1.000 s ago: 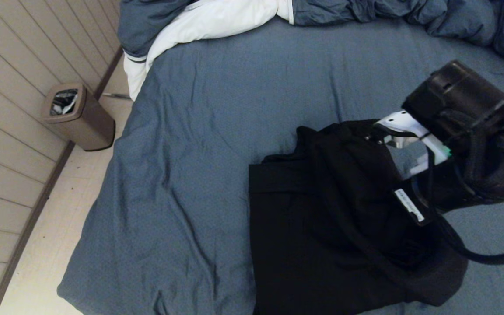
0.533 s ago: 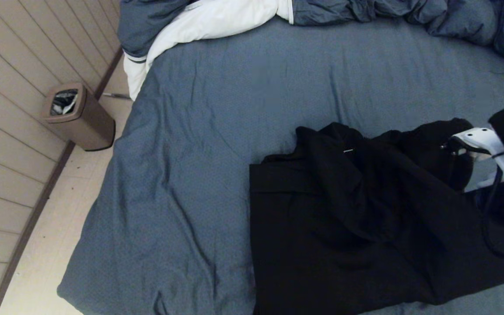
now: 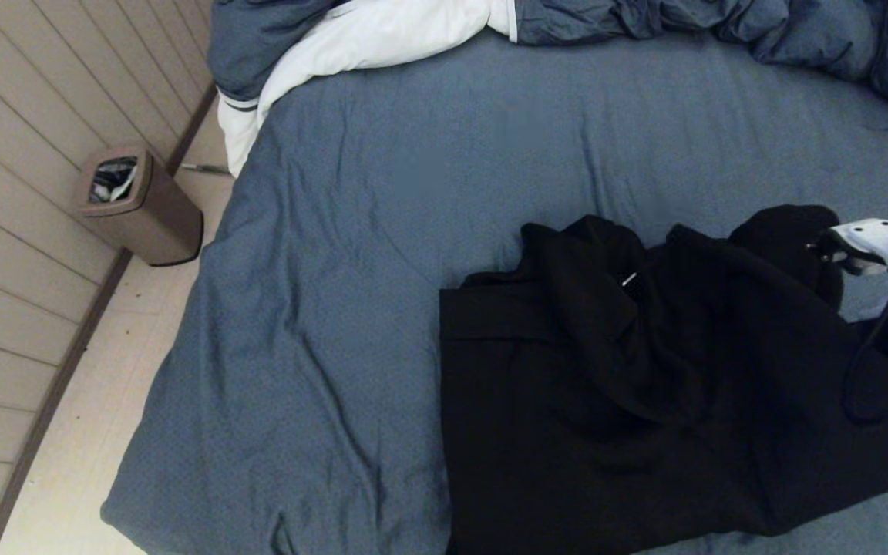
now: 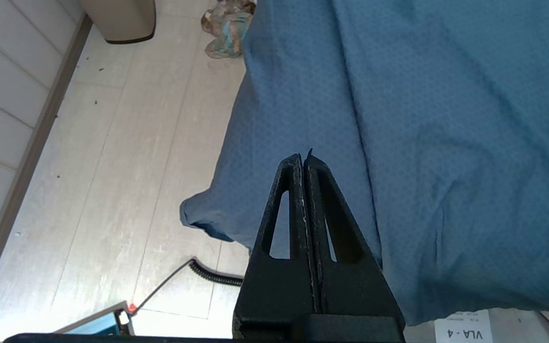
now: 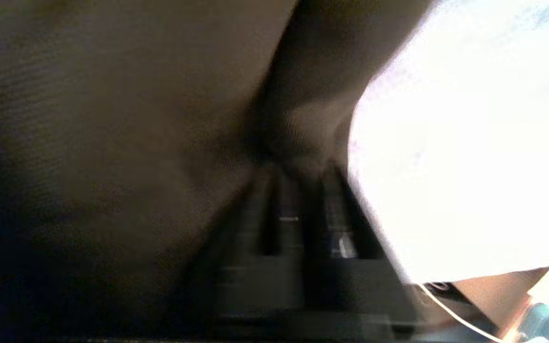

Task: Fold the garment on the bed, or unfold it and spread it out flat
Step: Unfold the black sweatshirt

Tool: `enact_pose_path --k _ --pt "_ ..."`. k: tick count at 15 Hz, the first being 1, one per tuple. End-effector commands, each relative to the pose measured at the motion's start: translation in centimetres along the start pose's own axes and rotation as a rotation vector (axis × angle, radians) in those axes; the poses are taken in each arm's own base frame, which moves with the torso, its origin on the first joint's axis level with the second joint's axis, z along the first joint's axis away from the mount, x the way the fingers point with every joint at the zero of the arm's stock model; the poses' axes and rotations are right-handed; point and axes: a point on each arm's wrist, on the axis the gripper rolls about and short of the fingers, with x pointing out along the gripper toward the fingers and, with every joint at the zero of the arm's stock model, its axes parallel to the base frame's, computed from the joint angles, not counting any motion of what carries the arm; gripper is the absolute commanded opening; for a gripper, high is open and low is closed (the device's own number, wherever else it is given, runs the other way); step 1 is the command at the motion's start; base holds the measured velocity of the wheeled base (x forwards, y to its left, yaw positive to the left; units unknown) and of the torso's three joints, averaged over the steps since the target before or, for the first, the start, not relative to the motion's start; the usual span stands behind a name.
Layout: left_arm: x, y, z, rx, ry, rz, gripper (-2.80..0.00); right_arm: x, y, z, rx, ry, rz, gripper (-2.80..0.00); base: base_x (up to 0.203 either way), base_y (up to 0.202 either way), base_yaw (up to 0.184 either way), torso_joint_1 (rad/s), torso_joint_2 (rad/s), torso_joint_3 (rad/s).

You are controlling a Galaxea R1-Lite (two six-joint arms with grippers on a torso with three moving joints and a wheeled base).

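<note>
Garment [image 3: 606,401]: black hooded sweatshirt, lying partly folded on the bed [image 3: 382,254], one bunched end right against the right gripper [image 3: 837,250].

Handling, judged: soft, limp, fairly heavy knit; drapes and will sag from a single hold. Best taken at a hem, cuff or shoulder seam, not mid-panel.

Right gripper fingers: wrist view blurred, black cloth pressed close around them; whether they pinch it or have let go, cannot tell.

Left gripper [image 4: 304,159]: fingers pressed together, empty, parked off the bed's edge.

Writing: small label reads "VLA - 4" [image 4: 462,328]. No brand legible on garment.
</note>
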Motion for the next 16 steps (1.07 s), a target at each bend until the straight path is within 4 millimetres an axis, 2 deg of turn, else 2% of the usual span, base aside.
enact_pose_path --k 1,4,7,13,16 --pt "0.0 0.0 0.0 0.0 0.001 0.0 -2.8 -0.2 -0.4 0.2 0.02 -0.028 -0.004 0.0 0.0 0.0 0.0 0.0 0.0 0.0" --pt "0.0 0.0 0.0 0.0 0.001 0.001 -2.8 -0.6 -1.0 0.5 0.046 -0.05 -0.019 0.0 0.0 0.0 0.0 0.0 0.0 0.0" --pt "0.0 0.0 0.0 -0.001 0.0 0.001 -2.8 -2.2 -1.9 0.1 0.075 -0.096 -0.033 0.0 0.0 0.0 0.0 0.0 0.0 0.0" --pt "0.0 0.0 0.0 -0.001 0.0 0.0 -2.8 -7.8 -5.1 -1.5 0.157 -0.255 -0.138 0.0 0.0 0.0 0.0 0.0 0.0 0.0" --pt "0.0 0.0 0.0 -0.001 -0.001 0.0 -2.8 -11.2 -6.1 -2.4 0.191 -0.363 -0.171 0.0 0.0 0.0 0.0 0.0 0.0 0.0"
